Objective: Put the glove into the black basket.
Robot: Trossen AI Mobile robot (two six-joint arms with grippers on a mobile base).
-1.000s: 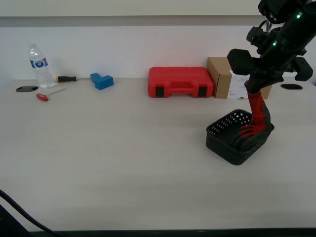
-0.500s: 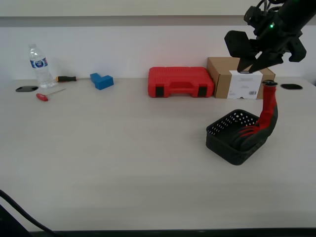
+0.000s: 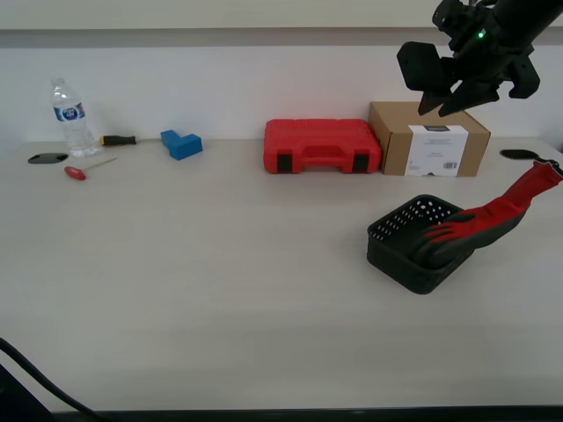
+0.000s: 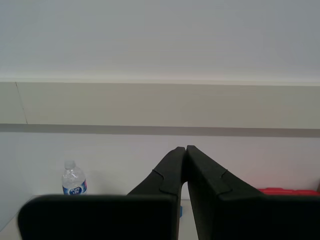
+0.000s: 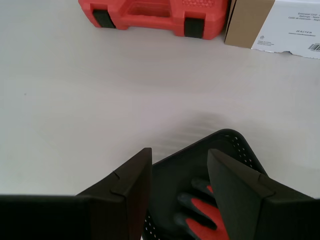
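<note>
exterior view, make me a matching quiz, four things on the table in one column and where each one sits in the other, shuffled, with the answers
Things
1. glove
2. water bottle
3. cardboard box
4. blue block

Places
A. at the back, beside the red case
B. far corner at the exterior view's left
C. fingers in the black basket, cuff hanging out over its rim
D. beside the orange-handled screwdriver

Pairs: 1-C, 2-B, 3-A, 4-D
</note>
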